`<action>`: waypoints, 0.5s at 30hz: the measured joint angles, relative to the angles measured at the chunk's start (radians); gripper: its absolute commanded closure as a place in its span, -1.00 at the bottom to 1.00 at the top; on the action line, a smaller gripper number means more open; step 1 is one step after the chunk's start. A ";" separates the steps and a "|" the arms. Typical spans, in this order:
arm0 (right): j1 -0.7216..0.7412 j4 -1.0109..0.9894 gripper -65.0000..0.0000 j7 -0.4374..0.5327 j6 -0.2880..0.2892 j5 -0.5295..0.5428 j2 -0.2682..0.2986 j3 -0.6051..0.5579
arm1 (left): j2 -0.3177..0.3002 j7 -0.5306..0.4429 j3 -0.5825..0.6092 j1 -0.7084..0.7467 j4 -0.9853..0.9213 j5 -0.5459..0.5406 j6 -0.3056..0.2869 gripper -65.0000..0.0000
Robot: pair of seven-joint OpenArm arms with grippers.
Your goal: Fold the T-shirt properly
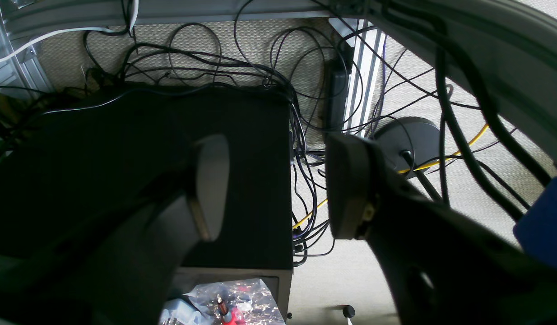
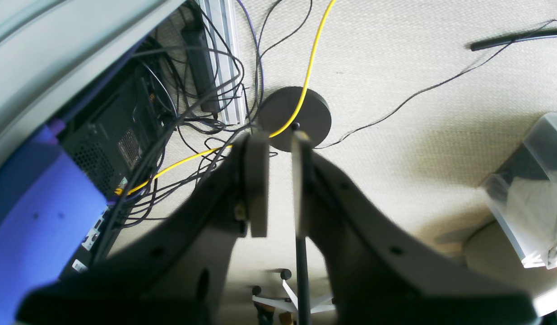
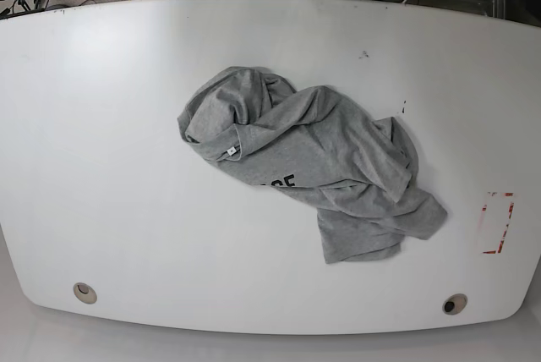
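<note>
The grey T-shirt (image 3: 321, 159) lies crumpled in a heap in the middle of the white table (image 3: 101, 125) in the base view. Part of its black lettering (image 3: 279, 183) and a small white neck tag (image 3: 230, 150) show. Both grippers appear small at the top edge of the base view. In the left wrist view my left gripper (image 1: 278, 185) stands half open over the floor with nothing between its fingers. My right gripper (image 2: 278, 180) hangs over the floor too, its pads a narrow gap apart and holding nothing.
A red-outlined rectangle (image 3: 497, 222) is marked near the table's right edge. Two round holes (image 3: 83, 292) sit near the front edge. Below the wrists are a black computer case (image 1: 125, 158), tangled cables (image 1: 305, 90), a round stand base (image 2: 296, 117) and a clear bin (image 2: 531, 189).
</note>
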 measured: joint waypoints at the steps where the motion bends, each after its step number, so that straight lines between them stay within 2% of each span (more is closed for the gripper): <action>1: 0.000 0.000 0.74 0.000 0.000 0.000 0.000 0.000 | 0.000 0.000 0.000 0.000 0.000 0.000 0.000 0.05; 15: -0.002 -0.006 0.74 0.000 0.000 0.000 0.000 -0.005 | 0.000 0.000 0.000 0.000 0.000 0.000 0.000 0.04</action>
